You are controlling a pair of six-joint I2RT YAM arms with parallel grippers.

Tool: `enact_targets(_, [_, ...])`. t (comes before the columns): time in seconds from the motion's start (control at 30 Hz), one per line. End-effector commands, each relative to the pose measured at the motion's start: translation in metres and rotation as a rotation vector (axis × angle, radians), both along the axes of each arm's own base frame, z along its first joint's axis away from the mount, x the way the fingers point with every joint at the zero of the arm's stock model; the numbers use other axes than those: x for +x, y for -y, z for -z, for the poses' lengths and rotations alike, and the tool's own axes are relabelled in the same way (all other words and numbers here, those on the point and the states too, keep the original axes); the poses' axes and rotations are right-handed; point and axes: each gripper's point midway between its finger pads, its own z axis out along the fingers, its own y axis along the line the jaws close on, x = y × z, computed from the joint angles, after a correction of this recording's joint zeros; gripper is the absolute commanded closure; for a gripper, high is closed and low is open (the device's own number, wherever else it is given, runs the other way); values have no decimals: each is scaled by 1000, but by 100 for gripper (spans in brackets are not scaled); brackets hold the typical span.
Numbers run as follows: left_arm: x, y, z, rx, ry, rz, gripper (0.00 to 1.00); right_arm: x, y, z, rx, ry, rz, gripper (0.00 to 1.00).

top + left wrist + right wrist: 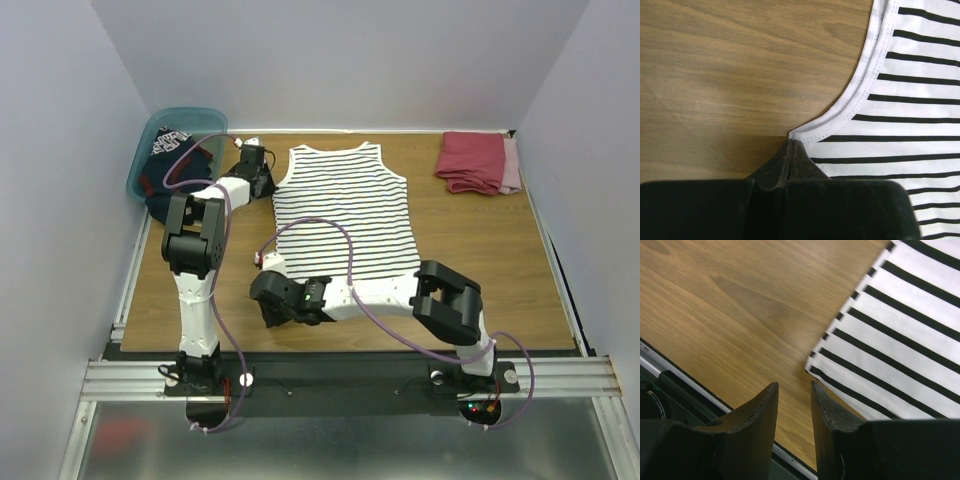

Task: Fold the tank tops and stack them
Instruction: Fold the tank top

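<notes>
On the wooden table [500, 250], overhead view: one striped tank top [345, 215], white jersey with thin dark horizontal bands, spread flat and unfolded at centre, neck far and hem near. One navy tank top [172, 152], red trim, white lettering partly visible, lies crumpled in and spilling over the teal bin [215, 112], a translucent plastic tub at far left. One red cloth [472, 160], folded, sits at far right; its garment type cannot be told. Status, by judgement: no fold made on either top, so both are still to be folded and stacked. The left gripper [268, 180] rests at the striped top's left armhole, and the right gripper [270, 305] lies low near its near-left hem corner. Left wrist view: the left gripper [791, 150], matt black with wedge-shaped tips, has its jaws pressed together on the armhole binding of the striped tank top [900, 125]. The double-stitched curved hem is drawn to a point at the tips, so it looks pinched. Right wrist view: the right gripper [795, 390] has its curved dark fingers apart and holds nothing, over bare wood grain. The square hem corner of the striped tank top [890, 340] lies just beyond the right-hand finger. A metal rail [680, 385] edges the table on the near side.
</notes>
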Motion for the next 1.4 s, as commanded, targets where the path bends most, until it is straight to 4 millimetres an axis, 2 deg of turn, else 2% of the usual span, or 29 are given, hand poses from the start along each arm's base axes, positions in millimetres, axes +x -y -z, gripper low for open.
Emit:
enact_targets(0.0, [-17, -13, -3, 25, -33, -42, 100, 2, -19, -12, 4, 84, -5, 62])
enact_targets(0.03, [-18, -13, -4, 24, -30, -42, 100, 1, -23, -16, 5, 100, -4, 62])
enact_targets(0.27, [-19, -14, -9, 21, -23, -43, 100, 16, -13, -11, -87, 213, 60, 62])
enact_targets(0.37, [-20, -13, -8, 18, -27, -45, 100, 15, -13, -8, -106, 228, 55, 62])
enact_targets(0.63, [-22, -15, -9, 21, -27, -53, 100, 5, -16, 21, -164, 205, 23, 62])
enact_targets(0.73, [-24, -15, -10, 19, -26, -55, 100, 4, -12, 25, -176, 196, 25, 67])
enact_targets(0.8, [-25, -16, -16, 14, -17, -65, 100, 0, -6, 23, -174, 184, 27, 84])
enact_targets(0.97, [-36, -22, -32, -16, -8, -128, 100, -13, 18, 5, -143, 142, 19, 99])
enact_targets(1.07, [-52, -24, -39, -54, -10, -173, 100, -27, 38, -8, -119, 113, -6, 100])
enact_targets(1.13, [-63, -25, -39, -87, -18, -203, 100, -41, 62, -13, -107, 77, -33, 100])
enact_targets(1.17, [-62, -25, -40, -89, -13, -203, 100, -44, 61, -13, -102, 65, -42, 100])
enact_targets(1.2, [-71, -26, -37, -91, -24, -208, 100, -47, 64, -15, -92, 53, -52, 100])
enact_targets(1.23, [-76, -27, -36, -95, -30, -214, 100, -54, 75, -8, -102, 33, -65, 100])
enact_targets(1.27, [-78, -27, -37, -104, -14, -221, 100, -61, 73, -18, -59, 13, -87, 100])
enact_targets(1.37, [-87, -28, -34, -117, -13, -232, 100, -73, 75, -20, -25, -25, -126, 100])
